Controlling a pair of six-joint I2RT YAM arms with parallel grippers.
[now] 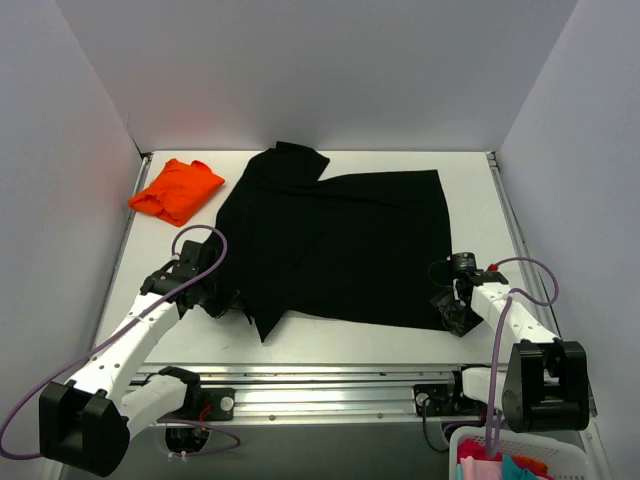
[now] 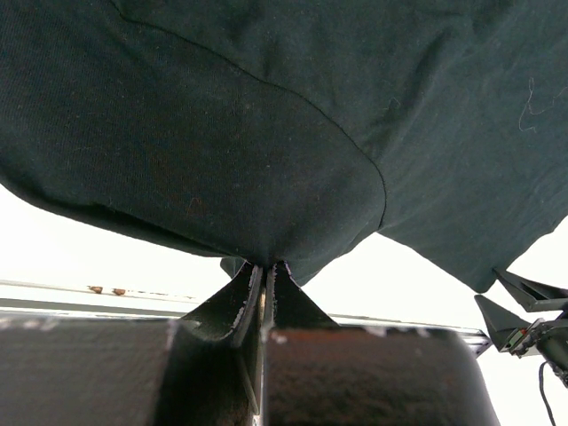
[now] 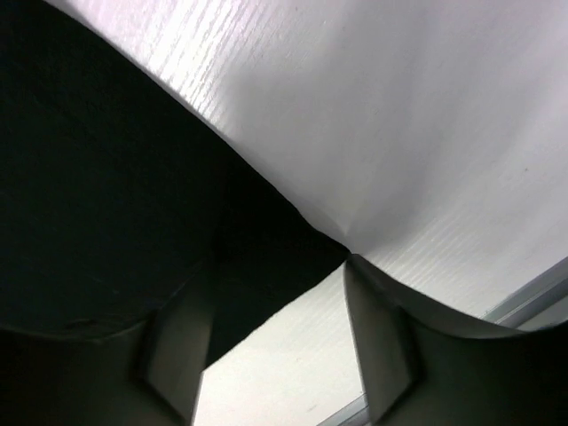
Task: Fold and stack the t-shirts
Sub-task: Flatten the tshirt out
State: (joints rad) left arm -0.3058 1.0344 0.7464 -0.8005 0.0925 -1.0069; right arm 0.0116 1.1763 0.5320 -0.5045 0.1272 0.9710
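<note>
The black t-shirt (image 1: 340, 240) lies spread over the middle of the white table (image 1: 470, 200), one sleeve pointing to the back. The orange t-shirt (image 1: 178, 190) lies folded at the back left. My left gripper (image 1: 228, 303) is shut on the black shirt's near left edge; in the left wrist view the fingertips (image 2: 264, 268) pinch the cloth (image 2: 266, 133), which is lifted and bunched. My right gripper (image 1: 455, 318) is at the shirt's near right corner. In the right wrist view it (image 3: 275, 284) is open, with the corner of the black cloth (image 3: 106, 195) between its fingers.
A metal rail (image 1: 320, 385) runs along the table's near edge. A white basket (image 1: 500, 465) with coloured cloth stands below the right arm's base. White walls close off the left, back and right sides.
</note>
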